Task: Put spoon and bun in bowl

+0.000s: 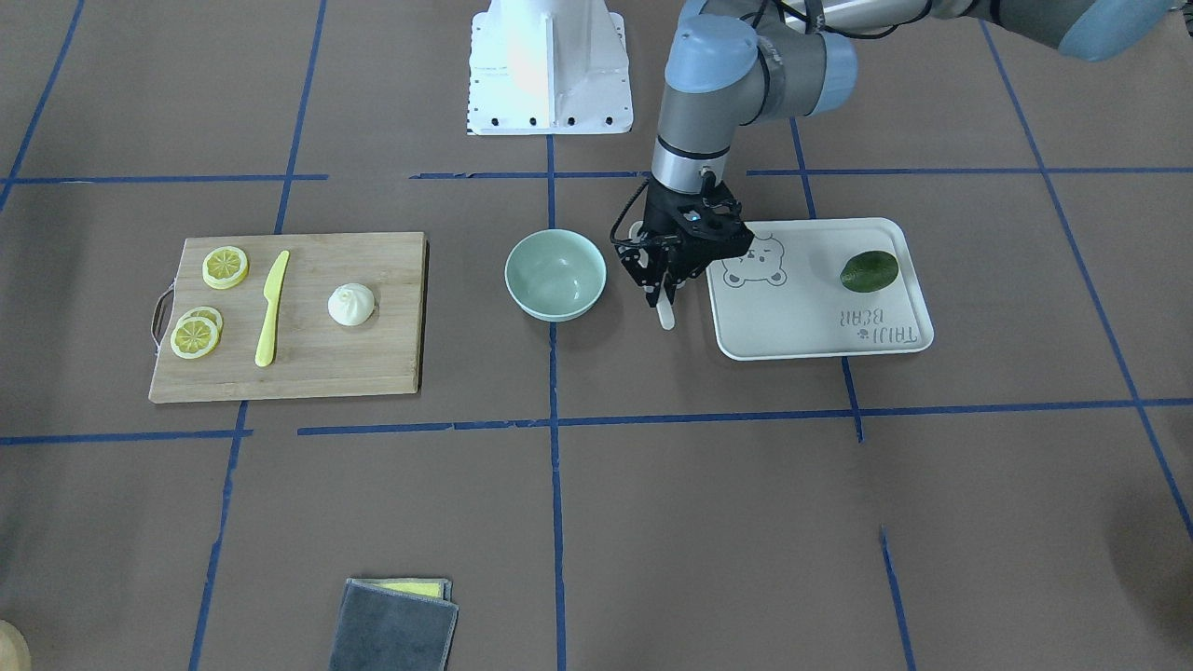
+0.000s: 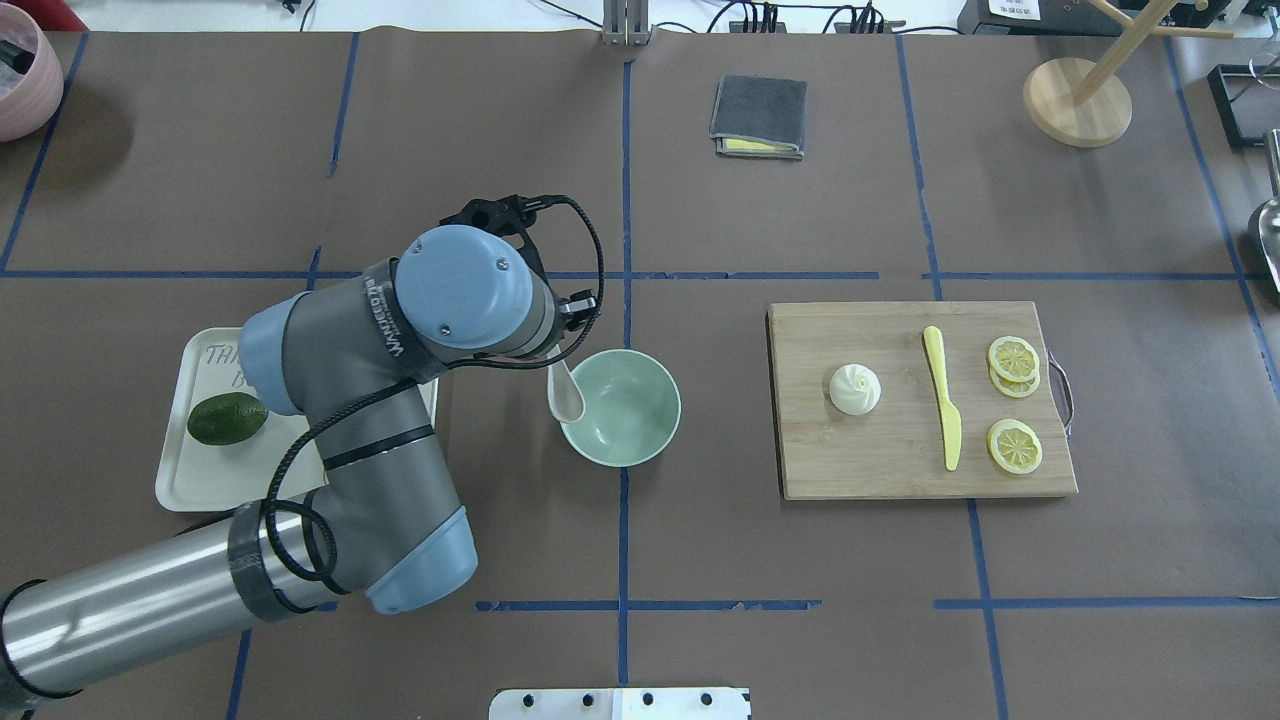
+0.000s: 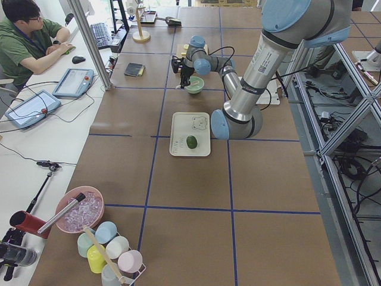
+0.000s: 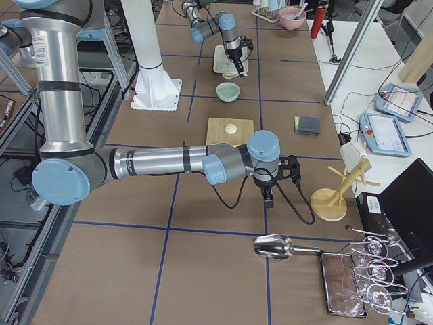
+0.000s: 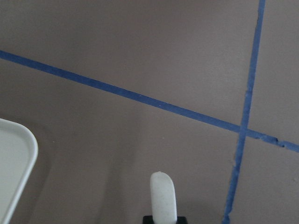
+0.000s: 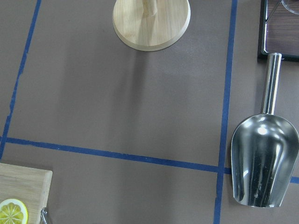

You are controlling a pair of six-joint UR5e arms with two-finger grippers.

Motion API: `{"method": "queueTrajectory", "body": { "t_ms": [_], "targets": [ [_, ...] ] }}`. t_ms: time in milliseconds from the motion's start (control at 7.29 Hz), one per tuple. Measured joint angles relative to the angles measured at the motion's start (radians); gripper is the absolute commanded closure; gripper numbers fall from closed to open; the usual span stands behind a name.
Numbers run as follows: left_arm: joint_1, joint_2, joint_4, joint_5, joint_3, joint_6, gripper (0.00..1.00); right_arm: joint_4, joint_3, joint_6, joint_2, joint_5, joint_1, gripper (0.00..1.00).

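My left gripper (image 1: 663,291) is shut on the off-white spoon (image 1: 665,315) and holds it above the table between the mint-green bowl (image 1: 555,276) and the white tray (image 1: 802,321). In the overhead view the spoon's scoop (image 2: 566,396) hangs at the left rim of the bowl (image 2: 640,440), which is empty. The left wrist view shows the spoon's handle end (image 5: 162,196) over bare table. The white pleated bun (image 1: 351,305) sits on the wooden cutting board (image 1: 373,359). My right gripper (image 4: 268,196) shows only in the exterior right view, far from the board; I cannot tell whether it is open or shut.
A yellow plastic knife (image 1: 271,308) and lemon slices (image 1: 226,267) lie on the board. A dark green avocado (image 1: 869,270) sits on the tray. A grey cloth (image 1: 391,629) lies at the far edge. A wooden stand (image 6: 152,23) and a metal scoop (image 6: 264,168) are below my right wrist.
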Motion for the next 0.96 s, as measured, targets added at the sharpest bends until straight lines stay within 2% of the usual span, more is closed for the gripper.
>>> {"method": "queueTrajectory", "body": {
  "t_ms": [137, 274, 411, 548, 960],
  "targets": [
    [0.016, -0.023, 0.003, 0.011, 0.025, -0.016, 1.00, 0.000, 0.000, 0.000, 0.000, 0.000, 0.000, 0.00],
    [0.030, -0.032, 0.003, 0.024, 0.034, -0.021, 0.78, 0.000, 0.000, 0.000, 0.000, 0.000, 0.000, 0.00],
    [0.041, -0.035, 0.003, 0.030, 0.037, -0.020, 0.42, 0.000, 0.000, 0.000, 0.000, 0.000, 0.000, 0.00],
    [0.048, -0.034, 0.002, 0.033, 0.038, -0.016, 0.00, 0.000, 0.000, 0.000, 0.000, 0.000, 0.000, 0.00],
    [0.051, -0.024, 0.003, 0.037, 0.026, 0.052, 0.00, 0.001, 0.003, -0.003, 0.000, -0.001, 0.000, 0.00]
  ]
}}
